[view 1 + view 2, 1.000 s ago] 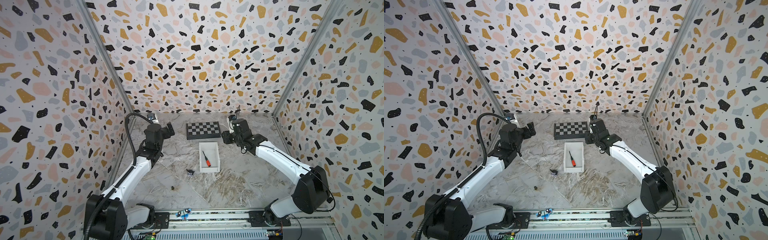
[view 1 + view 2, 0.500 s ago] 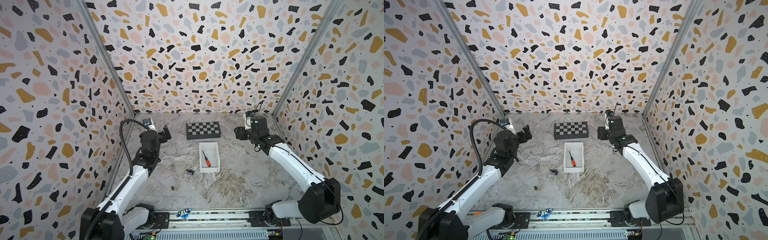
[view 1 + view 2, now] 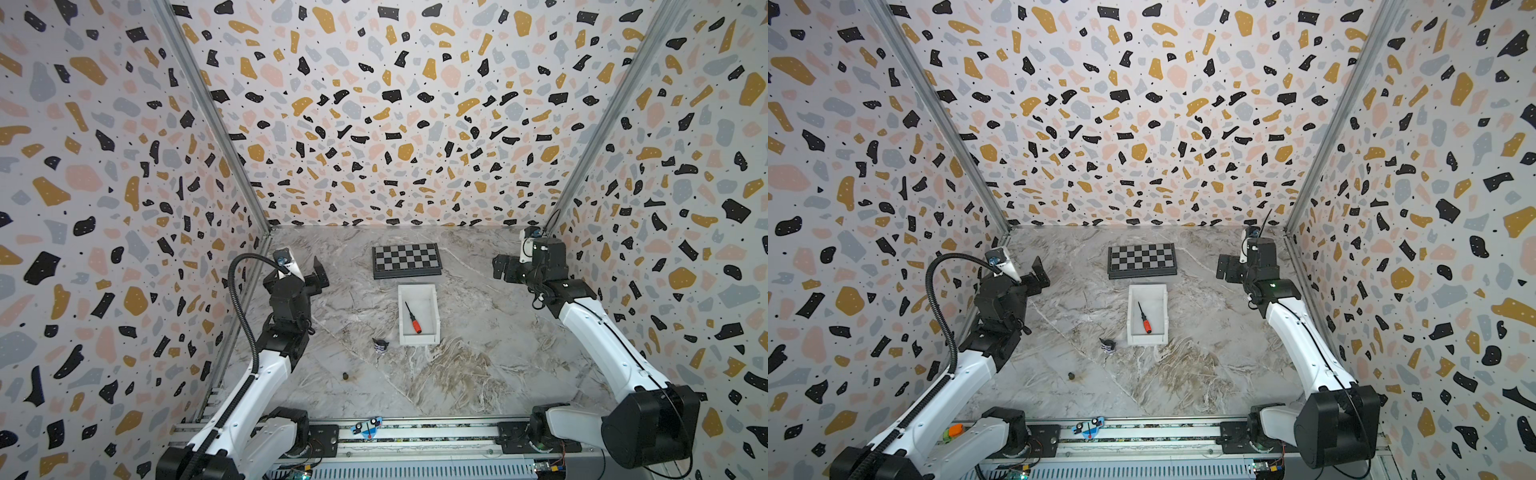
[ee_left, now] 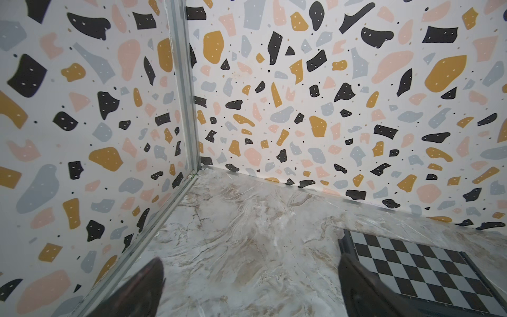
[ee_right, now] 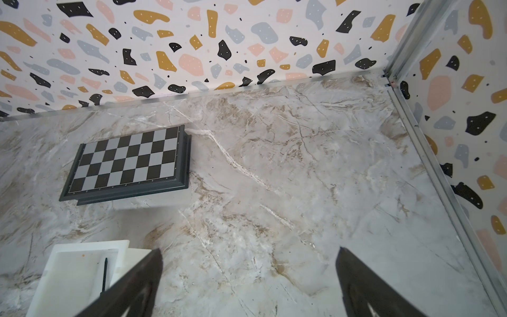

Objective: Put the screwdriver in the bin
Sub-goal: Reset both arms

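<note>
Screwdriver (image 3: 412, 318): lies flat inside the bin (image 3: 417, 339), orange handle toward the near wall and dark shaft pointing toward the chessboard (image 3: 406, 259), as both top views show. Bin: white, open-topped, stands on the marble table (image 3: 478, 374) just in front of the chessboard, with a small striped object (image 3: 380, 345) beside its near left corner. Left gripper (image 4: 252, 288) and right gripper (image 5: 247, 282): each has its jaws spread wide with nothing between them, and each hangs above the table at opposite sides, well apart from the bin.
</note>
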Available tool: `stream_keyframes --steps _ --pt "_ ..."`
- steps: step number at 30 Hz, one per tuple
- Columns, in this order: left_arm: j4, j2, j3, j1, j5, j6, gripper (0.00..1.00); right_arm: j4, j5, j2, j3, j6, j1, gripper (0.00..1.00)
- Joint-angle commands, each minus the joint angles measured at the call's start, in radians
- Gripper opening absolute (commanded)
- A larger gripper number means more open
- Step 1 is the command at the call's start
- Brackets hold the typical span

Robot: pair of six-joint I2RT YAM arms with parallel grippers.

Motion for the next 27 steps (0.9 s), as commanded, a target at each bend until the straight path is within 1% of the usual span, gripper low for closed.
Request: stream_keyframes --steps 1,4,6,10,12,14,15,16,18,22,27 --pt "0.081 -0.036 -0.034 0.006 -0.061 0.050 1.00 0.003 -0.052 -0.028 -0.009 0.001 -0.031 0.99" --pt "0.093 -0.031 -0.059 0.007 -0.071 0.080 1.00 0.014 -0.038 -0.044 -0.021 0.007 -0.035 0.99" --pt "0.094 -0.015 -0.071 0.007 -0.088 0.076 1.00 0.050 -0.032 -0.069 -0.044 0.009 -0.036 0.99" --pt "0.115 0.038 -0.105 0.010 -0.139 0.057 1.00 0.109 0.022 -0.110 -0.087 0.025 -0.037 0.99" --pt "0.186 0.050 -0.146 0.016 -0.109 0.089 1.00 0.125 0.030 -0.118 -0.099 0.012 -0.036 0.99" --pt "0.302 0.059 -0.205 0.023 -0.015 0.192 1.00 0.134 0.046 -0.114 -0.111 -0.010 -0.036 0.99" --pt "0.364 0.063 -0.239 0.023 -0.010 0.210 1.00 0.137 0.064 -0.112 -0.121 -0.005 -0.036 0.99" --pt "0.427 0.067 -0.274 0.024 -0.019 0.195 1.00 0.149 0.061 -0.110 -0.134 -0.013 -0.038 0.99" --pt "0.508 0.080 -0.325 0.028 -0.029 0.191 1.00 0.194 0.033 -0.112 -0.168 -0.092 -0.040 0.99" --pt "0.524 0.113 -0.362 0.048 0.016 0.183 1.00 0.263 0.027 -0.122 -0.234 -0.121 -0.039 0.99" --pt "0.639 0.184 -0.428 0.060 0.015 0.141 1.00 0.375 0.038 -0.124 -0.322 -0.182 -0.039 0.99"
